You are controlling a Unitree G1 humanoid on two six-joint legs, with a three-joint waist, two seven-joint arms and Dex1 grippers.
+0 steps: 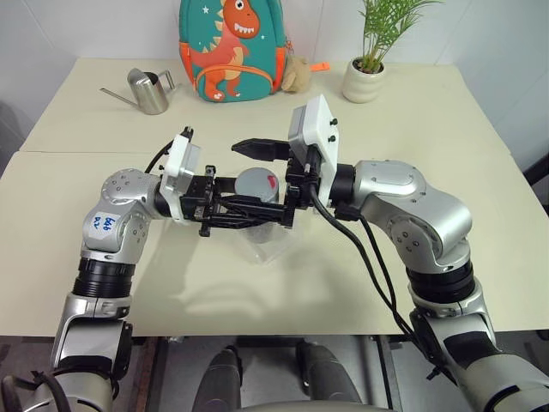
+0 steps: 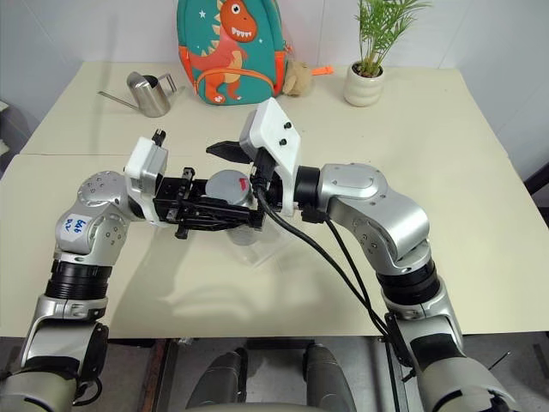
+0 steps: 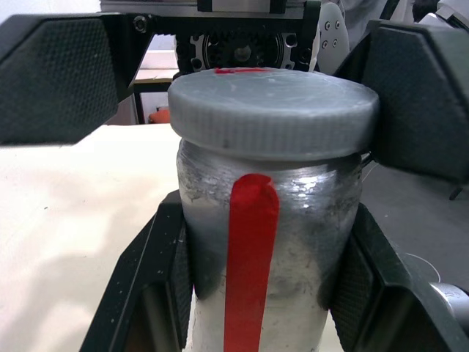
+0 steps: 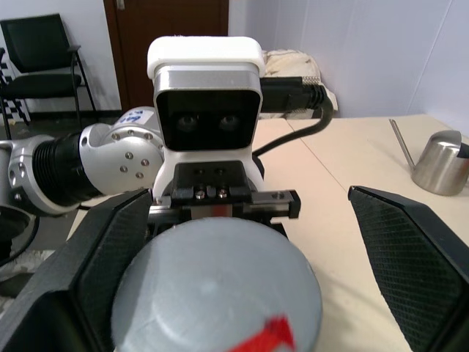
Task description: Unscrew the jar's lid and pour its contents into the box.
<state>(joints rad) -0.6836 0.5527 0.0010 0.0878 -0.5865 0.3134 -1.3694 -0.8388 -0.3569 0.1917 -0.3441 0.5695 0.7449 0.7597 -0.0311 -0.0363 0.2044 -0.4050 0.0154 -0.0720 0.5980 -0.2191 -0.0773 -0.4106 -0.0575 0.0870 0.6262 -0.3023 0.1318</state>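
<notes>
The jar (image 3: 264, 257) is up in the air over the middle of the table (image 1: 429, 112), held between the two robot arms. It is a small round tube with a dull, silvery-grey side that looks a bit scratchy. A shiny red stripe (image 3: 250, 257) runs down its side. The left gripper (image 1: 249, 210) has its two black fingers pressed tight on the jar's body, one on each side. The pads (image 3: 165, 279) of those fingers are bumpy, like tiny dots.

On top of the jar sits the lid (image 3: 272, 110). It is a flat, round, grey cap, smooth on top, with a small red mark (image 4: 267, 339) on it. It looks a little wider than the jar.

The right gripper (image 4: 234, 279) is spread wide open around the lid. One black finger is on each side, and there is a gap between the fingers and the lid. Its pads (image 4: 414, 257) have the same dotted feel.

Just under the jar, on the pale table, lies the box (image 1: 266, 246). It is see-through plastic and hard to make out.

At the far side of the table stands a shiny steel watering can (image 1: 150, 90) with a long thin spout. Near it are a green dinosaur backpack (image 1: 232, 47) and a plant in a round white pot (image 1: 363, 81).
</notes>
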